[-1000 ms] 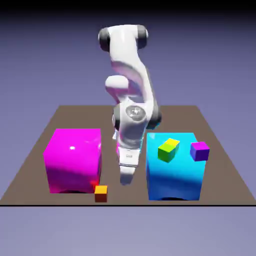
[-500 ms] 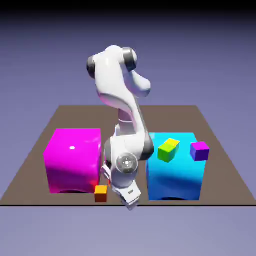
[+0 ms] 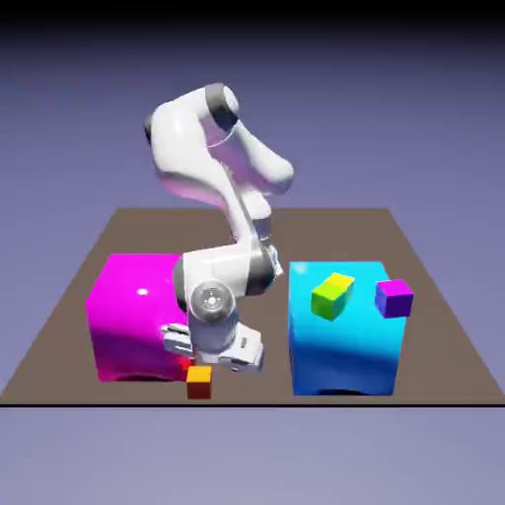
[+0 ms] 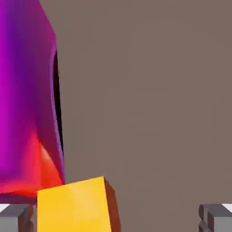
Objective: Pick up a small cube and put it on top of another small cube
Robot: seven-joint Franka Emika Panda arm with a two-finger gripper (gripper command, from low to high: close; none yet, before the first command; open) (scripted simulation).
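The orange cube point(image 4: 74, 208) lies between the fully parted, empty fingers point(image 4: 16, 218), nearer one finger, on the tabletop point(image 3: 247, 380) near its front edge. Its sides appear slightly rotated from the finger line; no long axis.

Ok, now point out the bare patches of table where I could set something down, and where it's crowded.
Bare: the strip between the magenta block and blue block, behind the gripper, and the table behind the blue block. Crowded: the magenta block's near corner, with the orange cube and gripper.
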